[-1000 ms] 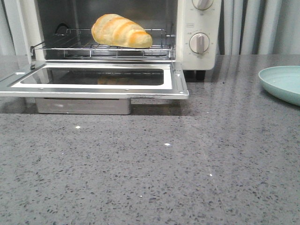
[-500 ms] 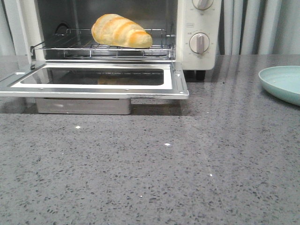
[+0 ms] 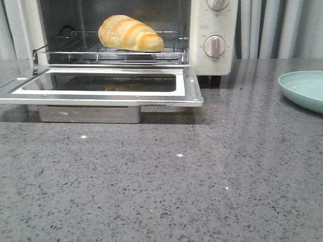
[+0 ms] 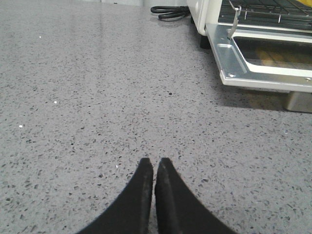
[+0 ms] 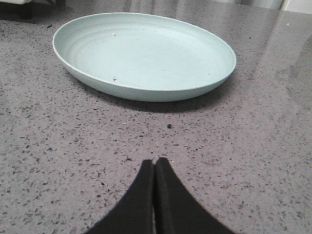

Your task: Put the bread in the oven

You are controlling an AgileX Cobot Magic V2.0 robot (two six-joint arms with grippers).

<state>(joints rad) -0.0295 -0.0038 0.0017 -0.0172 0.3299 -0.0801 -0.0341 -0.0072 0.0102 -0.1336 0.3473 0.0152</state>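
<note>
The bread (image 3: pixel 130 33), golden-brown with paler stripes, lies on the wire rack (image 3: pixel 75 50) inside the cream-white oven (image 3: pixel 214 35). The oven door (image 3: pixel 192 88) hangs open and flat, its glass window facing up; a corner of it shows in the left wrist view as door (image 4: pixel 234 63). Neither arm appears in the front view. My left gripper (image 4: pixel 154 162) is shut and empty over the bare grey counter, some way from the oven door. My right gripper (image 5: pixel 155 162) is shut and empty, just short of the plate.
An empty pale green plate (image 5: pixel 146 53) sits on the counter right of the oven, its edge showing as plate (image 3: pixel 305 88) in the front view. A black cord (image 4: pixel 168 11) lies by the oven's side. Curtains (image 3: pixel 277 27) hang behind.
</note>
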